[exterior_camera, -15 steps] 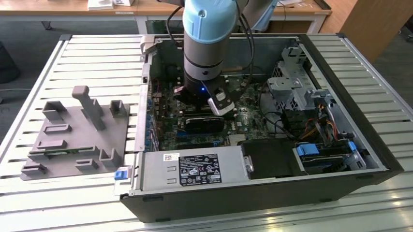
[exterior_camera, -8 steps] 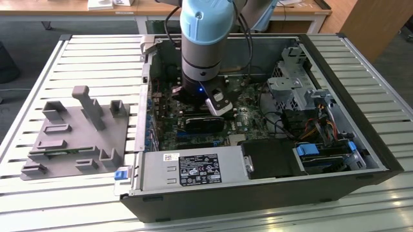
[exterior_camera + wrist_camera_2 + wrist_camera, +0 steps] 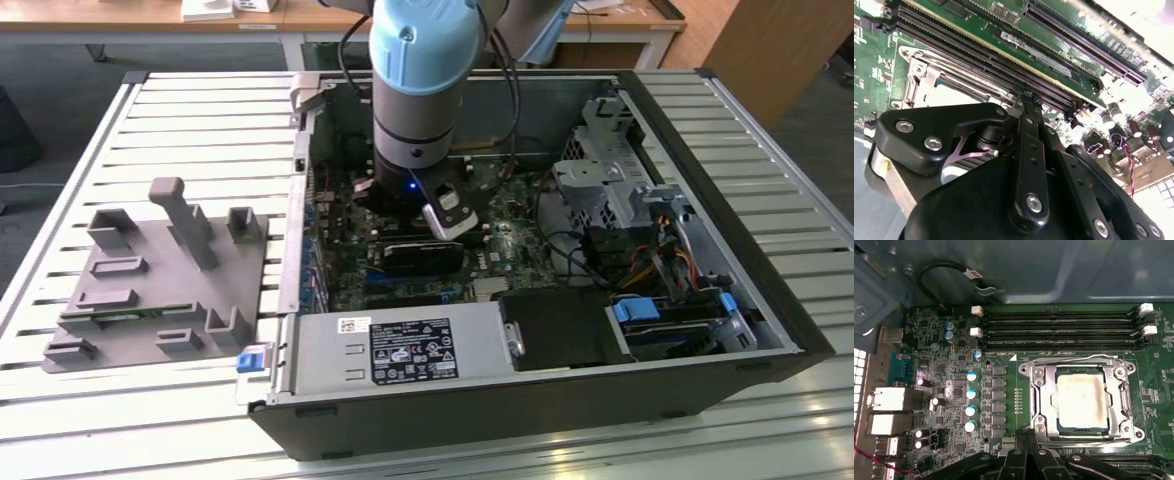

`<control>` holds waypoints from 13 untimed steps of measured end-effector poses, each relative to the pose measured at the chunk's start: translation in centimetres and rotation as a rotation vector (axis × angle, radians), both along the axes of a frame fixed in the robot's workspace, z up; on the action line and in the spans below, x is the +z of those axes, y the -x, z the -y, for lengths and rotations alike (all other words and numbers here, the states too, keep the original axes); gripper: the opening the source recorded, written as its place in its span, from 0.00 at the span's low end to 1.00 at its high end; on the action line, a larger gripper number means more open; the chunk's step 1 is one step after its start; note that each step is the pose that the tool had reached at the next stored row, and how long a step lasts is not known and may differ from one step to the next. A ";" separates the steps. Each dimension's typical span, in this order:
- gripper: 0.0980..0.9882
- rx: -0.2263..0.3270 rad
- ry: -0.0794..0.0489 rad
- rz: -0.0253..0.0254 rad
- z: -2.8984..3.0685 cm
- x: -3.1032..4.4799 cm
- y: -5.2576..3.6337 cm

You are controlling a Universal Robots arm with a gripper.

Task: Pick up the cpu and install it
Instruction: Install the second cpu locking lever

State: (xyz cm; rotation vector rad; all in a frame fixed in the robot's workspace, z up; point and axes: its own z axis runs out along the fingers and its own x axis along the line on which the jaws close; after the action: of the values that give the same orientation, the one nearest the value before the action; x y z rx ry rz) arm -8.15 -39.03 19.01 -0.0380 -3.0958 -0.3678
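Jaws closed, cpu (image 3: 1080, 400) seated nearby

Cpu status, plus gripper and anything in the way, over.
Gripper low over the motherboard, beside the socket frame. Cpu seated in the socket, not held. Nothing on top of it.

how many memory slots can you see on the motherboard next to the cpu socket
4. In the first wrist view the memory slots run as four parallel dark rows stacked side by side between the case wall and the socket frame holding the cpu. Others may lie hidden behind the gripper.
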 end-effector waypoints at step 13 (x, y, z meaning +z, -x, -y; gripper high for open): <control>0.01 0.000 -0.003 0.0002 0.00 0.83 0.04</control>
State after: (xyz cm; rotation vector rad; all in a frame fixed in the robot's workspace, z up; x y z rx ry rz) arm -8.19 -39.03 19.84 -0.0379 -3.0954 -0.3726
